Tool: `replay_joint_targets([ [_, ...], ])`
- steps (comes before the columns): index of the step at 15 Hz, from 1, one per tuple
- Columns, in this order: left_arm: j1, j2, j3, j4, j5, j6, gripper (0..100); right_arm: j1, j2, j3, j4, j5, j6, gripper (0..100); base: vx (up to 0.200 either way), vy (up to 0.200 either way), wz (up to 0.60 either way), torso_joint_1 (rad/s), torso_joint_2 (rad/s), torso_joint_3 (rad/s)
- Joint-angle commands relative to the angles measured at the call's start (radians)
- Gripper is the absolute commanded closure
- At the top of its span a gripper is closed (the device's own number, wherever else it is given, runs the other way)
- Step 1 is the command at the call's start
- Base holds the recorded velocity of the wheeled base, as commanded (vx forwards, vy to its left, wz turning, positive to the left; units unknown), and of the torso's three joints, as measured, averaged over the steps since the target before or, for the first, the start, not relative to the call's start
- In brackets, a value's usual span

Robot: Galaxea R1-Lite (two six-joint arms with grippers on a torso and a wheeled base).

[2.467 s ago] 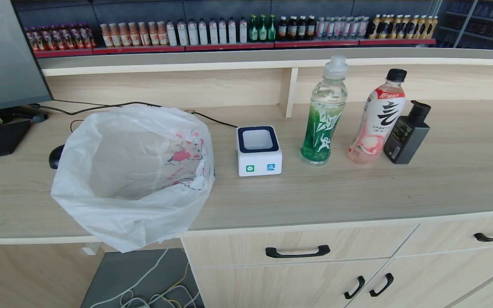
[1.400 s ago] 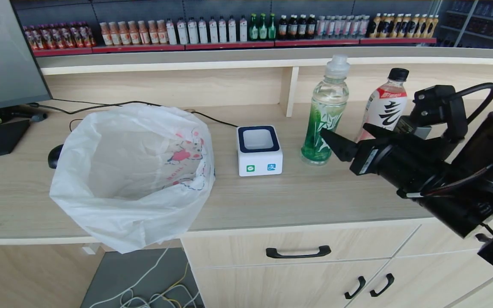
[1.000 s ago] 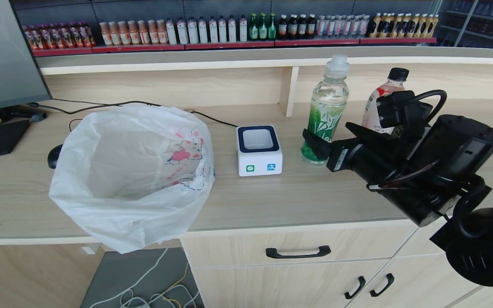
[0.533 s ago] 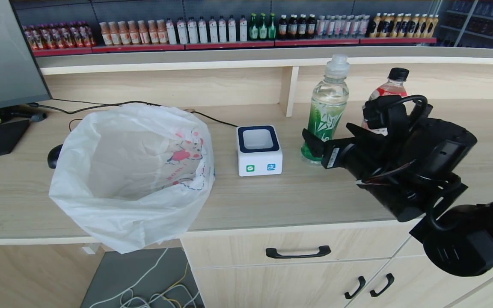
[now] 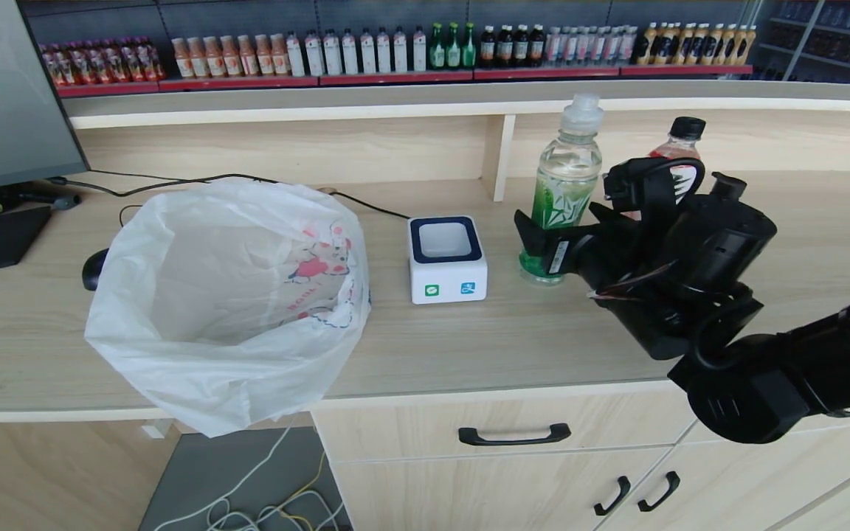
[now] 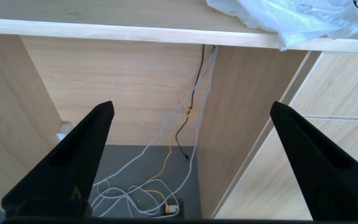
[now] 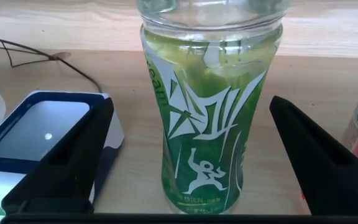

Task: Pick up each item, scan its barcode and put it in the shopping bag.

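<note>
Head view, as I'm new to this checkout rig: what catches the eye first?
The big black right gripper stands open at the green bottle on the right of the counter, fingers either side of it. To the left, a white shopping bag gapes at the front edge, with a small white scanner between bag and bottle.

The counter holds three bottles: one green bottle, one pink bottle and one black pump bottle. There is also one bag, one scanner and one mouse.
</note>
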Motion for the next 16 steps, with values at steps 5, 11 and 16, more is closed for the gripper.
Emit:
replay_joint_targets([
  [5, -0.001, 0.000, 0.000, 0.000, 0.000, 0.000, 0, -0.036, 0.067, -0.066, -0.014, 0.006, -0.017, 0, 0.000, 0.000, 0.00, 0.000, 0.00, 0.000],
  [11, -0.001, 0.000, 0.000, 0.000, 0.000, 0.000, 0, -0.043, 0.114, -0.169, -0.014, 0.004, -0.029, 0, 0.000, 0.000, 0.00, 0.000, 0.00, 0.000],
  [16, -0.001, 0.000, 0.000, 0.000, 0.000, 0.000, 0, -0.050, 0.156, -0.257, -0.014, 0.006, -0.061, 0, 0.000, 0.000, 0.00, 0.000, 0.00, 0.000],
])
